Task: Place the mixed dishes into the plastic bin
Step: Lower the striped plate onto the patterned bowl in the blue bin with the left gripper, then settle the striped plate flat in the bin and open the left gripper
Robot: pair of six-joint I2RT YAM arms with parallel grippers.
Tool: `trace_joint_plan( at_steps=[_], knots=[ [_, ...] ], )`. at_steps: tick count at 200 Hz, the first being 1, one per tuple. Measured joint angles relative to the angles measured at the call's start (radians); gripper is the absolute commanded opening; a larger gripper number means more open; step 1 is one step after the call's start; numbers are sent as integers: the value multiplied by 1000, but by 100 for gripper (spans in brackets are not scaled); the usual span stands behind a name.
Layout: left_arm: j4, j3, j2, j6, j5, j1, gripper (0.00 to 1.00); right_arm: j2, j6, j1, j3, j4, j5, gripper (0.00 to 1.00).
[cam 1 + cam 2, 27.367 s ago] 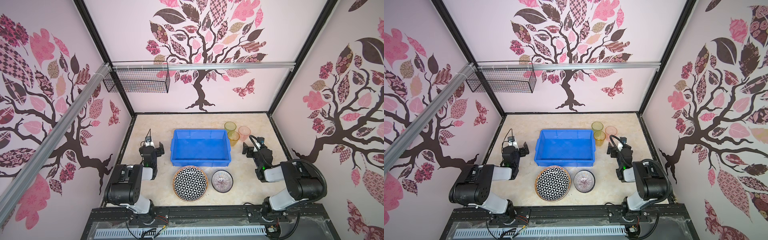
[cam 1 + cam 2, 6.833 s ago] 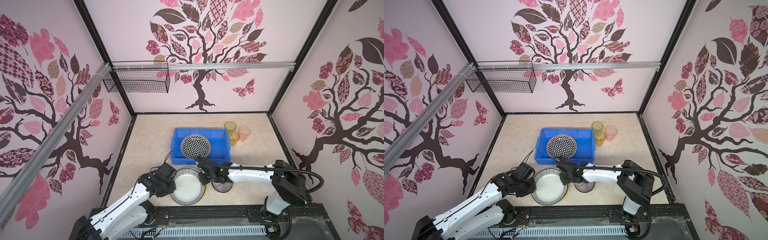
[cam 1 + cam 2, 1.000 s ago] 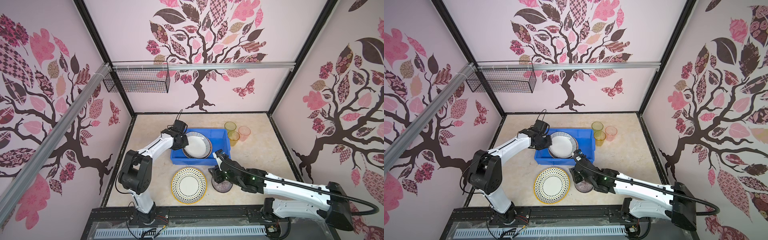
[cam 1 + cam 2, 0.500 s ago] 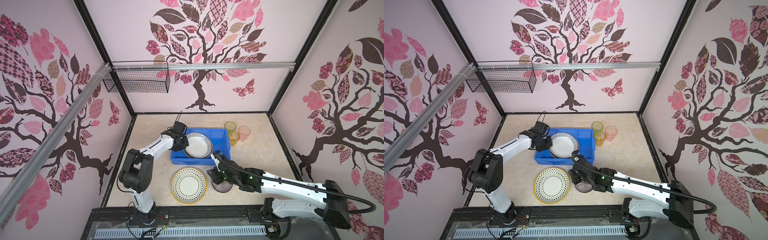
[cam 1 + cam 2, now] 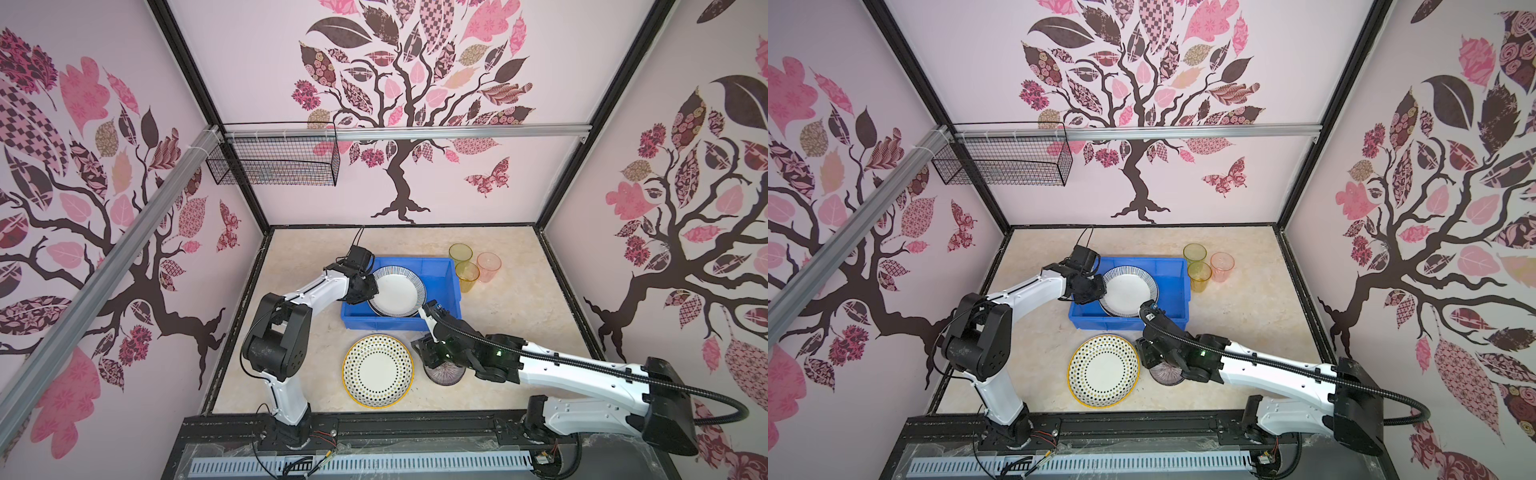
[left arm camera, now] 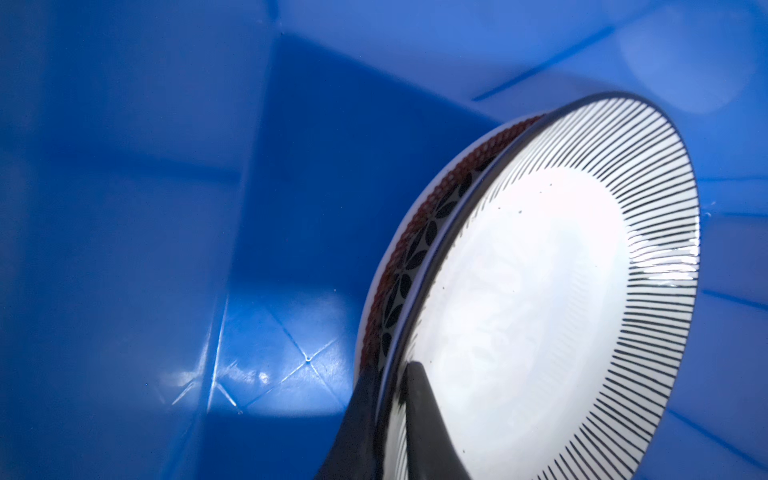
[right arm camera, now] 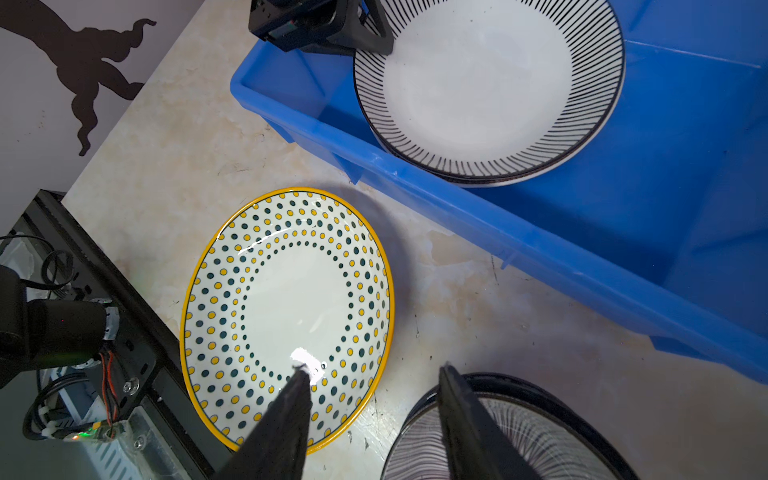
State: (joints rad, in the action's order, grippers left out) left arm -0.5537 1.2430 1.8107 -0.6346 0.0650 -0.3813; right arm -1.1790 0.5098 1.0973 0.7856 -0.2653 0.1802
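Note:
The blue plastic bin holds a striped-rim plate lying on a black-white geometric plate. My left gripper is shut on the striped plate's left rim, one finger on each side. On the table in front lie a dotted-rim plate and a purple-striped bowl. My right gripper hangs open over the gap between them, holding nothing. Three translucent cups stand right of the bin.
A black wire basket hangs on the back-left rail, well above the table. Bare tabletop stretches left of the bin and the dotted plate. A black frame rail runs along the table's front edge.
The striped plate, which lay on the table several seconds ago, is now in the bin. Over the last second it shifted slightly right, and my right gripper edged left toward the dotted plate.

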Motion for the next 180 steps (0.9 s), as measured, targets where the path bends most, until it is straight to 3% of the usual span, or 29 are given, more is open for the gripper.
trace_joint_plan(
  at_steps=[180],
  knots=[
    [4,-15,-15,37,-37,20,17,-51,8,0,14,0,-54,54]
  ],
)
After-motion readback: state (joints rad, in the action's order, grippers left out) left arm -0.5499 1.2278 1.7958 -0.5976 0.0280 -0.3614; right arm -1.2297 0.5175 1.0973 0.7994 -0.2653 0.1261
